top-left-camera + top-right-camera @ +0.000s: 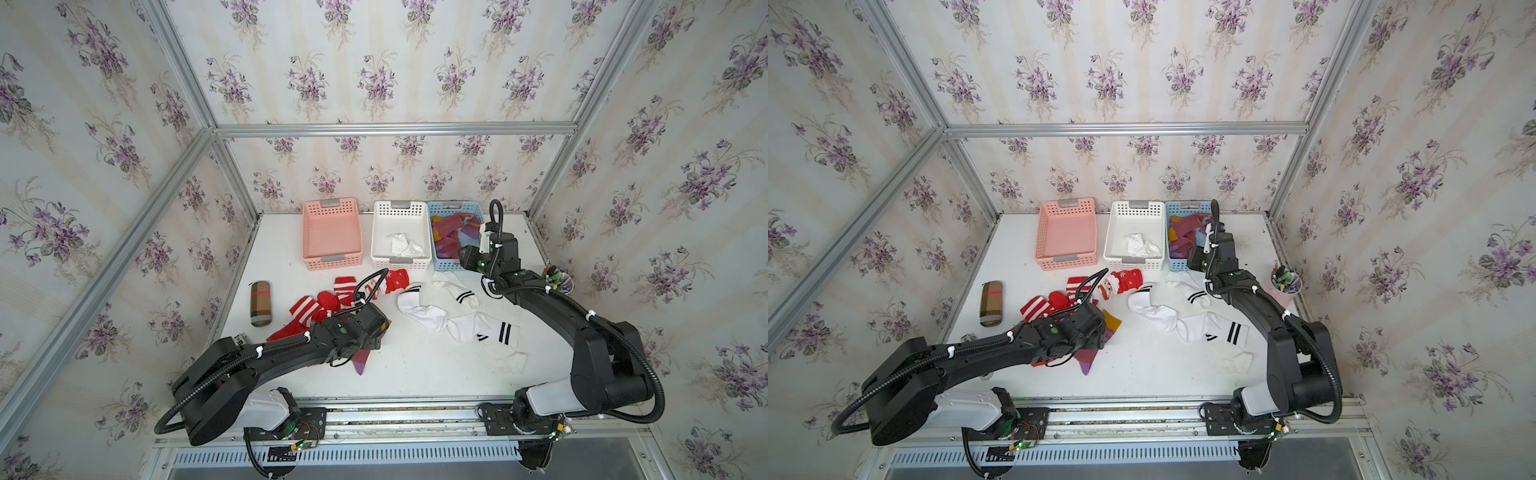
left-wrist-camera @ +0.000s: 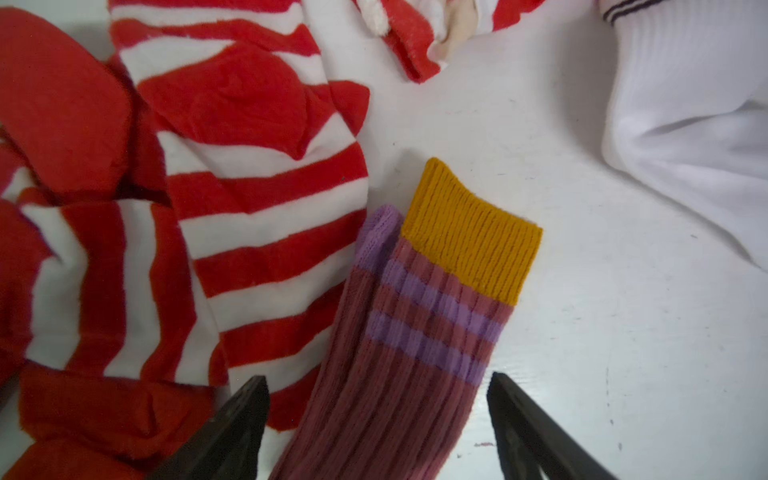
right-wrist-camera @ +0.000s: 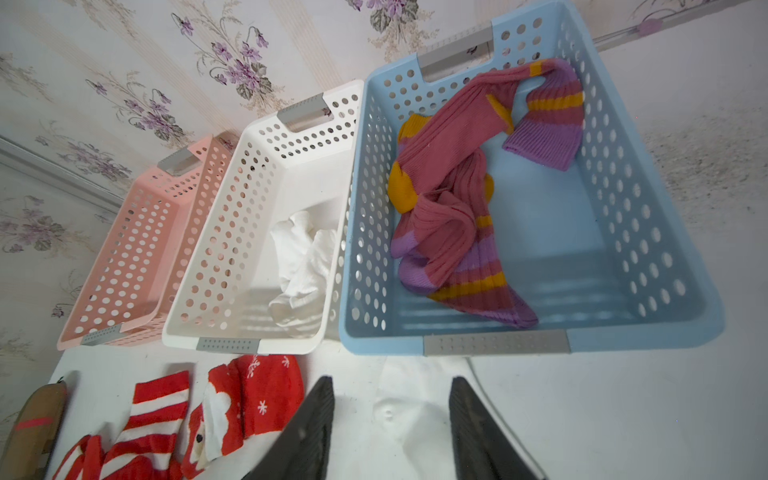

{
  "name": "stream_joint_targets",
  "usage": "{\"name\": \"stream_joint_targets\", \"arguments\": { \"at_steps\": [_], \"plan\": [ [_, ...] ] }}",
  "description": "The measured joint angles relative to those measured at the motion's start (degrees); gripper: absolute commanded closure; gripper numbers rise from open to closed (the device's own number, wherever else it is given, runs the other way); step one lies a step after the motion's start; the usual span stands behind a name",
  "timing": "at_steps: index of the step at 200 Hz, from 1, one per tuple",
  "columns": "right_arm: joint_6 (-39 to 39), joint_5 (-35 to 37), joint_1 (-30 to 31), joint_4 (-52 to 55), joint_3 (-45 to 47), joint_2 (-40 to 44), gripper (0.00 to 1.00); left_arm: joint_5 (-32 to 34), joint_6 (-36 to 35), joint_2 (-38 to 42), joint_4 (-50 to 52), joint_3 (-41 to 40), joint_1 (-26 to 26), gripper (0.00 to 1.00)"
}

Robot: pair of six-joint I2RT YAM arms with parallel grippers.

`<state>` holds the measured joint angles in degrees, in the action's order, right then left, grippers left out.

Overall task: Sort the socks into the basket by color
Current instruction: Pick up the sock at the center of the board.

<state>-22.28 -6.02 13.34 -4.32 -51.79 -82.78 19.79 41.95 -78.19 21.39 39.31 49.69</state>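
Under flowered walls, on the white table [image 1: 415, 374], a maroon sock [image 2: 415, 324] lies between the open jaws of the left gripper [image 2: 377, 376]. Its long axis runs away from the wrist. Red striped socks [image 2: 257, 216] touch one side and the other is bare. The right gripper [image 3: 391, 378], open and empty, hovers by the blue basket [image 3: 494, 344].

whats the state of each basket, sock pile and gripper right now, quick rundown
left gripper: open, not gripping
right gripper: open, empty
pink basket: empty
white basket: holds a crumpled white bundle
blue basket: holds tangled maroon socks
red socks: loose heap on table
white socks: sprawled on table
loose maroon sock: flat on table, between left gripper's jaws
plaid case: shut, lying flat
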Motion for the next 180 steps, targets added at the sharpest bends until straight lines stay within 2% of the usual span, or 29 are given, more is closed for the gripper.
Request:
{"name": "stream_joint_targets", "arguments": {
  "at_steps": [72,109,121,180],
  "plan": [
    [-0.42,1.07,0.2,0.37,3.93,4.85,0.52,-1.51,1.2,-5.44,-4.37,-0.11,0.24,0.31],
    [-0.42,2.16,0.2,0.74,5.07,6.91,0.51,-2.45,1.2,-7.85,-5.2,0.59,0.9,0.44],
    [-0.42,2.19,0.2,0.79,5.14,7.13,0.51,-2.78,1.2,-8.37,-5.62,0.9,1.11,0.54],
    [-0.44,2.67,0.24,0.76,6.32,8.33,0.51,-3.74,1.16,-9.33,-6.27,3.32,2.49,0.64]
  ]
}}
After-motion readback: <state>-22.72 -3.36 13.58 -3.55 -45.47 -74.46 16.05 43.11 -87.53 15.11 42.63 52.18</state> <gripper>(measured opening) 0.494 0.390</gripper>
